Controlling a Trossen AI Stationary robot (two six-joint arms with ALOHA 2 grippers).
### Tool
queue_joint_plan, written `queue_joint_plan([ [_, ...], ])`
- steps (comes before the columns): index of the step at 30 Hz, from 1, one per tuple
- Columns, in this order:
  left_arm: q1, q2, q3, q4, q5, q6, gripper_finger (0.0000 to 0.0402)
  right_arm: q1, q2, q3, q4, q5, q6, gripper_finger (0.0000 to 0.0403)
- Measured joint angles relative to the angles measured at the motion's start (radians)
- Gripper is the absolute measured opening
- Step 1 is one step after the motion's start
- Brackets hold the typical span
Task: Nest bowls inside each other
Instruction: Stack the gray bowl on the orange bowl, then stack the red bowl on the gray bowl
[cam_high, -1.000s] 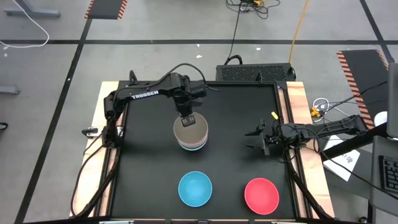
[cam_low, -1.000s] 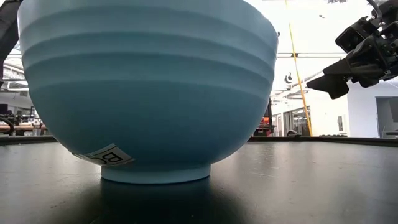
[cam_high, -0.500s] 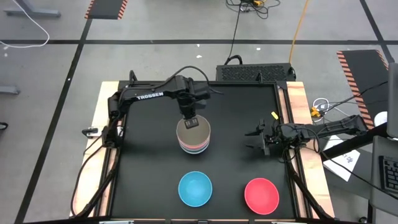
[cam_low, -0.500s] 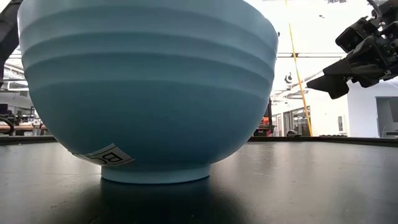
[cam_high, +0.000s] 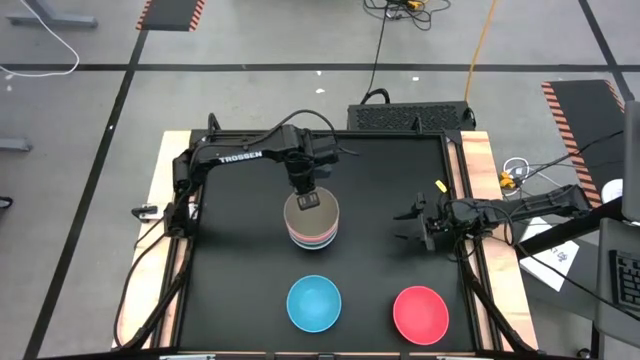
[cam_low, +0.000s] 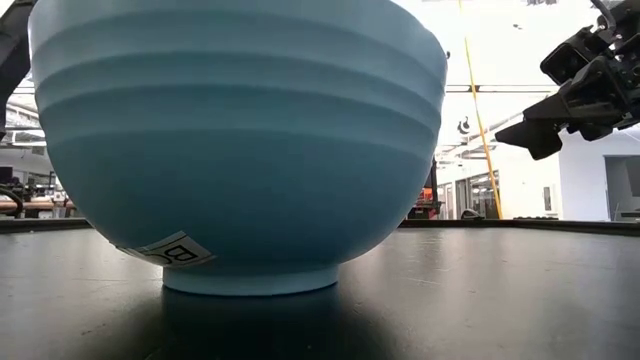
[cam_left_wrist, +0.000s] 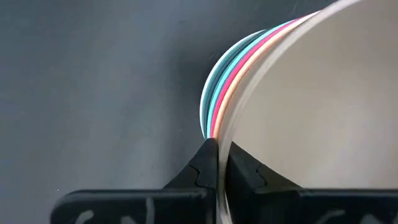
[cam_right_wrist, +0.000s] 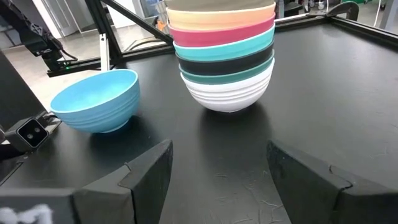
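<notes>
A stack of nested bowls (cam_high: 311, 228) stands at the table's middle, a white bowl (cam_right_wrist: 227, 93) at its bottom. The olive-brown bowl (cam_right_wrist: 221, 5) is on top, sitting in the peach-orange bowl (cam_right_wrist: 221, 18). My left gripper (cam_high: 309, 200) is above the stack's far side, pointing down and shut on the olive-brown bowl. A light blue bowl (cam_high: 314, 303) and a red bowl (cam_high: 420, 314) stand apart near the table's front edge. My right gripper (cam_high: 408, 228) waits open at the right side, holding nothing. My left gripper pinches the olive-brown bowl's rim (cam_left_wrist: 227, 127) on the bowl's far side. One finger (cam_left_wrist: 249, 173) is inside the bowl and the other (cam_left_wrist: 204, 167) outside. The fingers come from above, pointing down. The bowl sits upright and level in the stack's top.
The light blue bowl (cam_low: 235, 140) stands right before the low camera and hides the stack there. Bare black tabletop (cam_high: 240, 260) lies left of the stack and between the stack and my right gripper (cam_right_wrist: 217, 168). Wooden rails (cam_high: 478, 170) edge the table's sides.
My left gripper has carried the olive-brown bowl a little toward the table's right edge and down. The bowl, which hung slightly left of the stack, now sits centred in the stack's top. The gripper has stayed shut on its rim.
</notes>
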Motion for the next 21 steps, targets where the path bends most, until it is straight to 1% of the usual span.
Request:
queue_joint_plan([
  [4,-0.013,0.0,-0.001,-0.016,-0.003,0.006,0.0044,0.0,0.0,0.0,0.001,0.0,0.001,0.0253],
  [10,-0.029,0.0,0.007,0.001,-0.002,0.008,0.0111,0.0,0.0,0.0,0.001,0.0,0.012,0.0253],
  [13,-0.039,0.0,0.038,-0.002,-0.006,0.0,0.0143,0.0,0.0,0.0,0.002,0.0,0.012,0.0253],
  [16,-0.051,0.0,0.082,-0.01,-0.031,0.0,0.017,0.0,0.0,0.0,0.002,0.0,0.012,0.0253],
  [21,-0.069,-0.002,0.183,-0.041,-0.071,-0.002,0.02,0.0,0.0,0.0,0.002,0.0,0.012,0.0253],
])
